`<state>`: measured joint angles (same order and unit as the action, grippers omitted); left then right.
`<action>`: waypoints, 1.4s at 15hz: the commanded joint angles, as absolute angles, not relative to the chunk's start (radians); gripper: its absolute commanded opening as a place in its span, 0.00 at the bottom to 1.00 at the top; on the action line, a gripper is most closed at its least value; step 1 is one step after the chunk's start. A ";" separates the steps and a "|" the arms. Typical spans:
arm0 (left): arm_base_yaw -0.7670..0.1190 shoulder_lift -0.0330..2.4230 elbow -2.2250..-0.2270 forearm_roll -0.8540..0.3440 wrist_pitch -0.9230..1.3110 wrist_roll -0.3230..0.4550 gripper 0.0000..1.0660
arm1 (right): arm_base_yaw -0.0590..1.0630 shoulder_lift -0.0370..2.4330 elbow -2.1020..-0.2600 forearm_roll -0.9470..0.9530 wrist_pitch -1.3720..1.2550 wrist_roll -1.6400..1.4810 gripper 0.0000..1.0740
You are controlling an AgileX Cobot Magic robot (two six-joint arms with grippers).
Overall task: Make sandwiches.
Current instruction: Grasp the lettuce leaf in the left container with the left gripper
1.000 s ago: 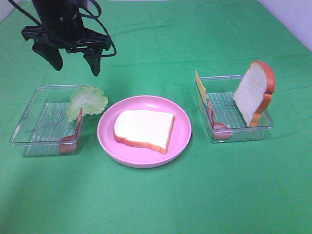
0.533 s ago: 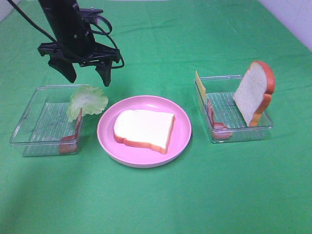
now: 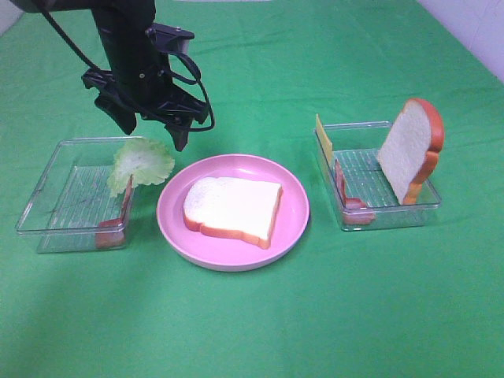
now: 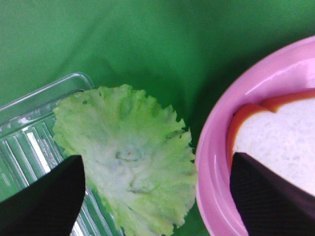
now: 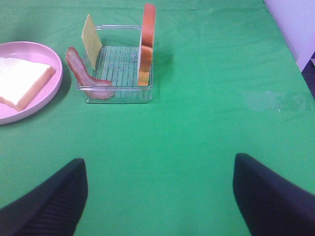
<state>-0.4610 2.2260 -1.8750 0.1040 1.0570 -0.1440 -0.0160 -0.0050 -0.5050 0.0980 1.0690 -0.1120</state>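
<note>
One white bread slice (image 3: 233, 207) with an orange-brown crust lies flat on the pink plate (image 3: 293, 223). Pale green lettuce (image 3: 142, 163) leans on the right rim of the left clear tray (image 3: 55, 197), with a bacon strip (image 3: 120, 220) below it. My left gripper (image 3: 153, 130) is open and empty, hovering just above and behind the lettuce; in the left wrist view the lettuce (image 4: 130, 160) lies between the fingertips (image 4: 47, 194). A second bread slice (image 3: 409, 150), cheese (image 3: 323, 138) and bacon (image 3: 346, 197) stand in the right tray (image 3: 394, 213). My right gripper (image 5: 157, 196) is open, away from the tray.
Green cloth covers the table. In the right wrist view the right tray (image 5: 118, 93) with its bread (image 5: 146, 44), cheese (image 5: 91, 42) and bacon (image 5: 86, 76) sits far ahead, with the plate (image 5: 47, 91) beside it.
My left gripper has moved right and down toward the lettuce, from behind the left tray to just above the leaf. Nothing else has moved.
</note>
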 commanded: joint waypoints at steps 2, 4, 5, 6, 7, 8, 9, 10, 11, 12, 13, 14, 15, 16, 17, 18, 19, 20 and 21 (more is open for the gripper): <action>-0.498 2.229 -1.877 0.147 1.032 -0.153 0.72 | -0.022 -0.019 -0.506 0.098 1.061 -0.122 0.71; -0.510 2.229 -1.877 0.185 1.032 -0.153 0.72 | -0.022 -0.019 -0.506 0.098 1.061 -0.122 0.71; -0.518 2.230 -1.877 0.193 1.033 -0.153 0.72 | -0.022 -0.019 -0.506 0.098 1.061 -0.122 0.71; -0.521 2.231 -1.877 0.225 1.039 -0.153 0.72 | -0.022 -0.019 -0.506 0.098 1.061 -0.122 0.71; -0.527 2.233 -1.877 0.248 1.052 -0.153 0.72 | -0.022 -0.019 -0.506 0.097 1.061 -0.122 0.71; -0.530 2.242 -1.877 0.271 1.072 -0.153 0.72 | -0.022 -0.019 -0.506 0.098 1.061 -0.122 0.71; -0.532 2.252 -1.877 0.282 1.087 -0.153 0.72 | -0.022 -0.019 -0.506 0.098 1.061 -0.122 0.71; -0.536 2.264 -1.877 0.281 1.089 -0.153 0.72 | -0.022 -0.019 -0.506 0.098 1.061 -0.122 0.71; -0.544 2.280 -1.877 0.281 1.090 -0.153 0.72 | -0.022 -0.019 -0.506 0.098 1.061 -0.122 0.71; -0.544 2.285 -1.877 0.279 1.087 -0.153 0.72 | -0.022 -0.019 -0.506 0.098 1.061 -0.122 0.71; -0.544 2.289 -1.877 0.279 1.087 -0.153 0.72 | -0.022 -0.019 -0.506 0.098 1.061 -0.122 0.71; -0.544 2.298 -1.877 0.281 1.091 -0.153 0.72 | -0.022 -0.019 -0.506 0.098 1.061 -0.122 0.71; -0.544 2.305 -1.877 0.291 1.097 -0.152 0.72 | -0.022 -0.019 -0.506 0.098 1.061 -0.122 0.71; -0.544 2.313 -1.877 0.302 1.105 -0.152 0.72 | -0.022 -0.019 -0.506 0.098 1.061 -0.122 0.71; -0.544 2.314 -1.877 0.302 1.106 -0.152 0.72 | -0.022 -0.019 -0.506 0.098 1.061 -0.122 0.71; -0.544 2.314 -1.877 0.307 1.104 -0.153 0.72 | -0.022 -0.019 -0.506 0.098 1.061 -0.122 0.71; -0.544 2.314 -1.877 0.322 1.099 -0.153 0.72 | -0.022 -0.019 -0.506 0.098 1.061 -0.122 0.71; -0.544 2.314 -1.877 0.325 1.094 -0.153 0.72 | -0.022 -0.019 -0.506 0.098 1.061 -0.122 0.71; -0.544 2.314 -1.877 0.326 1.091 -0.154 0.72 | -0.022 -0.019 -0.506 0.098 1.061 -0.122 0.71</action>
<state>-0.5410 2.3120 -1.8750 0.3210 1.0940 -0.1440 -0.0160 -0.0050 -0.5050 0.0980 1.0690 -0.1120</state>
